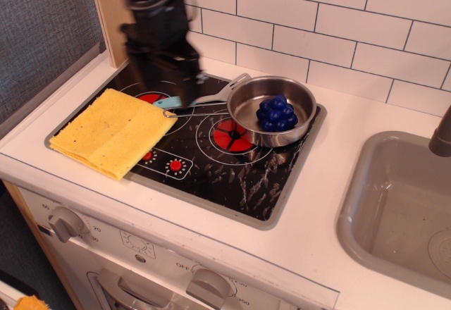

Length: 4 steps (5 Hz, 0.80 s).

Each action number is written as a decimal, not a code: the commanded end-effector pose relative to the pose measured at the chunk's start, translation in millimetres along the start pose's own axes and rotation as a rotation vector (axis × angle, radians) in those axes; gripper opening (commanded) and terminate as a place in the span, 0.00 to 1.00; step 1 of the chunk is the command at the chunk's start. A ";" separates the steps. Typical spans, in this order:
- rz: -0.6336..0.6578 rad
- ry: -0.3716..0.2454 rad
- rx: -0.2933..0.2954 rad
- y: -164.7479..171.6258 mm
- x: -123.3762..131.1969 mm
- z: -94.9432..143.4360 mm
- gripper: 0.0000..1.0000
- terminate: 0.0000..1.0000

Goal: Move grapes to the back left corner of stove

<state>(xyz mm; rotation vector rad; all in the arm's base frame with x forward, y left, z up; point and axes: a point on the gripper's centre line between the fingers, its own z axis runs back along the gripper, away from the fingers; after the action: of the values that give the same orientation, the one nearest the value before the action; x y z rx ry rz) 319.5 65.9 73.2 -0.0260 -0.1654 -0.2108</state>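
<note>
The dark blue grapes [276, 113] lie inside a steel pan [304, 97] on the back right part of the black stove [218, 172]. My gripper [163, 90] is motion-blurred above the stove's back left, over the pan's teal handle grip [175, 102] and left of the grapes. Its two dark fingers look spread apart and hold nothing.
A folded yellow cloth [109, 132] covers the stove's front left and overhangs its rim. A grey sink [398, 208] is at the right, with a white tile wall behind. Grey knobs [65, 222] sit on the white front.
</note>
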 end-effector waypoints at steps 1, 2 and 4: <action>-0.219 0.005 -0.047 -60.1 79.2 -8.7 1.00 0.00; -0.305 0.026 -0.029 -85.5 92.7 -21.3 1.00 0.00; -0.319 0.115 -0.003 -80.9 82.9 -46.8 1.00 0.00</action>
<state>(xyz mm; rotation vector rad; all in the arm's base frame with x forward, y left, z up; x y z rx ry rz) 389.0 -32.7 26.1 -0.0015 -0.0066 -0.5370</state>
